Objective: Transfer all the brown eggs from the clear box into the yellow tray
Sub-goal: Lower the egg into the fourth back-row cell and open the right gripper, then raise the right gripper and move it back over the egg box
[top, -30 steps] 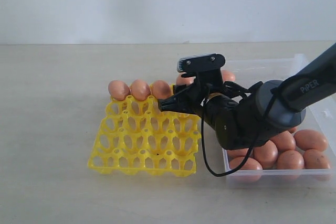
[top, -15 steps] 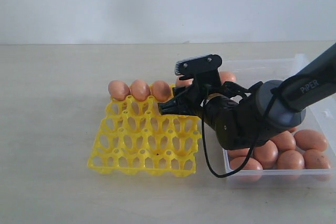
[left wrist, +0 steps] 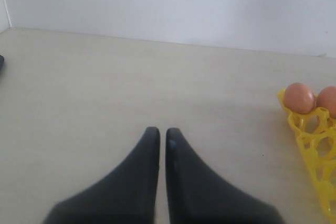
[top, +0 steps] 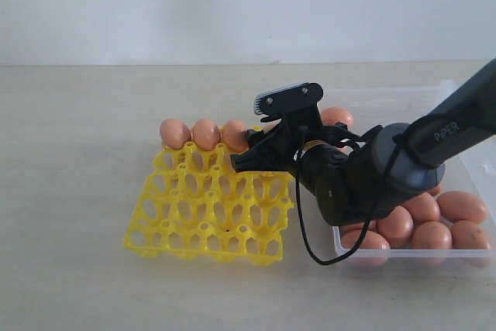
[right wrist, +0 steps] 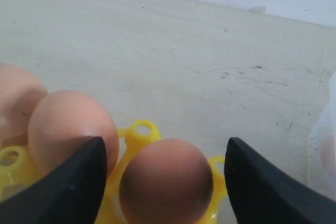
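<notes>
The right gripper [right wrist: 164, 142] is let go and partly open, and it holds nothing. All around is a flat, pale table [top: 77, 153] with small scuff marks, and a plain white wall [top: 232, 5] stands behind it. The yellow tray [top: 209, 215] is bright, full of holes and little posts, and lies at 9 o'clock from the clear box [top: 395, 102]. The brown eggs [top: 206, 133] are smooth and orange-brown. Three sit in a row along the tray's 12 o'clock edge, and more are piled at the box's 5 o'clock corner. In the right wrist view one more egg sits between the open fingers [right wrist: 79, 182], with a gap on each side, beside another egg in the same row. It looks set down in a cup, but the arm hides that spot in the exterior view, so I am not sure. The left gripper [left wrist: 163, 132] has its two dark fingers pressed almost together with nothing between them, hanging over bare table at 9 o'clock from the tray.
</notes>
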Robot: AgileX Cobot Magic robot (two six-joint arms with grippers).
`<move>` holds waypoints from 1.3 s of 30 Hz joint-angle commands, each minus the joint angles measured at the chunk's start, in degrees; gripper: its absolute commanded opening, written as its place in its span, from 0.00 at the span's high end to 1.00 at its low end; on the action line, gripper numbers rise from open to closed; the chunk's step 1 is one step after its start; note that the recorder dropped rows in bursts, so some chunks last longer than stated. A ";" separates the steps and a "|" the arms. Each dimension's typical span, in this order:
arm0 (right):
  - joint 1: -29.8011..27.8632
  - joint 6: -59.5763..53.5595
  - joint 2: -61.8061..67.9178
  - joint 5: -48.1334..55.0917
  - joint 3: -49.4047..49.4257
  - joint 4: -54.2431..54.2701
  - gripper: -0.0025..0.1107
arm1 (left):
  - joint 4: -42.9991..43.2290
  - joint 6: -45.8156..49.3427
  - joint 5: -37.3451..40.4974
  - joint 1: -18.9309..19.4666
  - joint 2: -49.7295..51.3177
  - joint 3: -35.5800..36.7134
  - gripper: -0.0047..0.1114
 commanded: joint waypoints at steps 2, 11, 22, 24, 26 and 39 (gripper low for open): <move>-0.08 -0.69 -0.05 -2.08 0.28 0.47 0.45 | -0.03 0.23 -0.48 0.16 -0.18 0.21 0.92; -0.08 -4.19 -9.96 -5.97 0.28 0.87 0.45 | -0.03 0.23 -0.48 0.16 -0.18 0.21 0.92; -0.08 -21.54 -27.88 5.17 0.28 12.33 0.81 | -0.03 0.23 -0.48 0.16 -0.18 0.21 0.92; -0.08 -37.83 -30.30 6.62 0.28 25.59 0.97 | -0.03 0.23 -0.48 0.16 -0.18 0.21 0.92; -0.68 -57.72 -31.91 6.24 0.28 42.97 0.97 | -0.03 0.23 -0.48 0.16 -0.18 0.21 0.92; -14.90 -89.16 -32.78 18.78 3.96 78.20 0.98 | -0.03 0.23 -0.24 0.16 -0.18 0.21 0.92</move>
